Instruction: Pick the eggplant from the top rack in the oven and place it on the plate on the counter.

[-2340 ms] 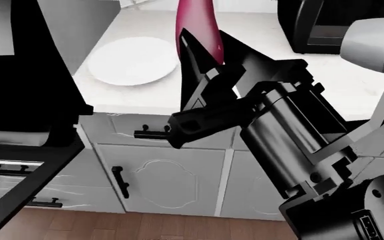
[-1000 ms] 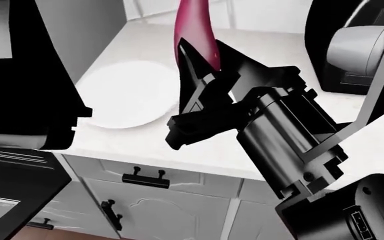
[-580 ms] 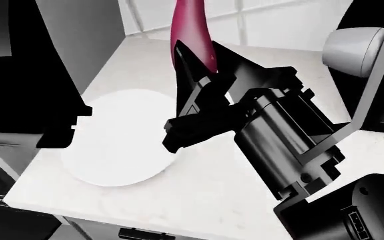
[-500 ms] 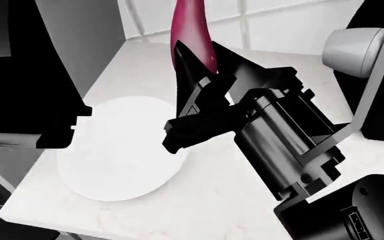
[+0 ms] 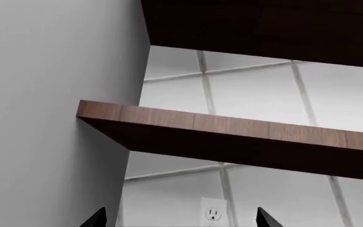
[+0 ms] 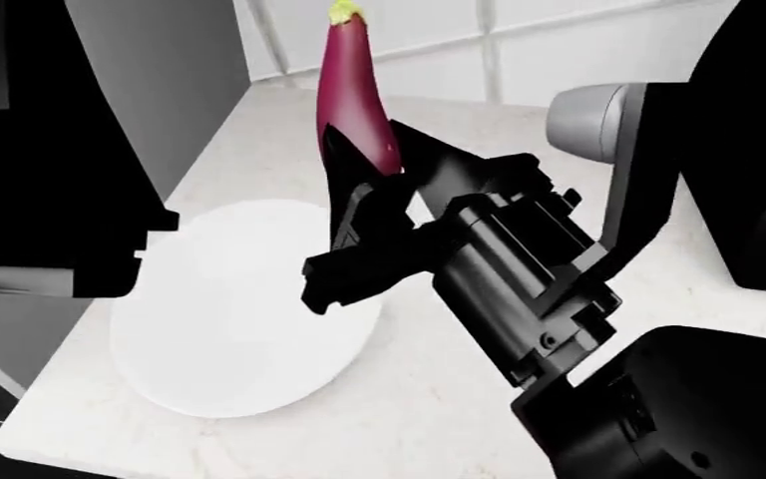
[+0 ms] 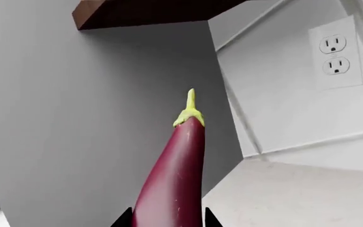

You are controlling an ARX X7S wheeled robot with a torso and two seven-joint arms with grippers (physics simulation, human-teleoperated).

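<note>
While the head view shows the right gripper [image 6: 363,170] clamped on the lower body of the eggplant [image 6: 352,90], holding it upright above the counter [image 6: 450,389] and the far rim of the plate [image 6: 236,309], the right wrist view adds a wall outlet [image 7: 334,53] and a wooden shelf [image 7: 143,10] beyond the stem. The left wrist view shows the left gripper [image 5: 180,218]: its fingertips [image 5: 266,218] stand apart, holding nothing. No writing is readable anywhere.
</note>
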